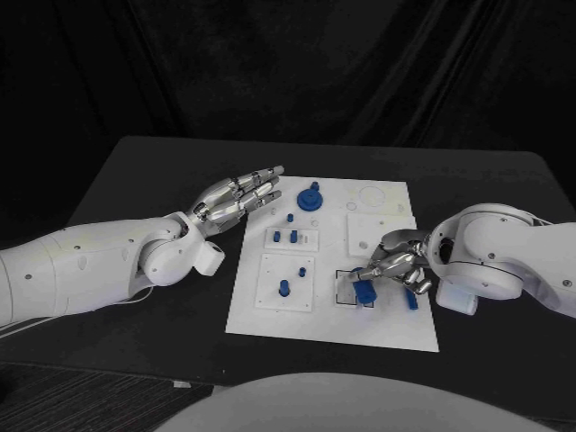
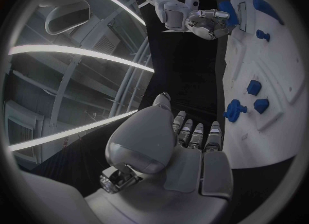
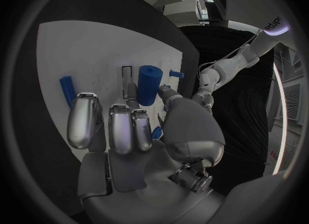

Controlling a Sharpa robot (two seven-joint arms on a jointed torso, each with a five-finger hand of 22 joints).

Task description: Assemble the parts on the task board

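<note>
So the right hand is down over the near right part of the task board, and it's got a blue cylinder pinched between thumb and fingers. From the right wrist camera you can see the cylinder lying on its side just over the white plate, right next to a little dark-outlined rectangular slot. The other fingers are curled loosely down beside it. There's a flat blue bar lying on the board just beside that hand, toward the right edge.

The left hand is hanging over the black table at the board's left far corner, fingers stretched out straight and a bit apart, nothing in it. Palm looks flat, sort of pointing back toward the robot.

Rest of the board: a round blue knob piece sits near the far edge, a couple of small blue pegs stand in a raised square in the middle, and another peg stands in the square nearer the robot
</note>
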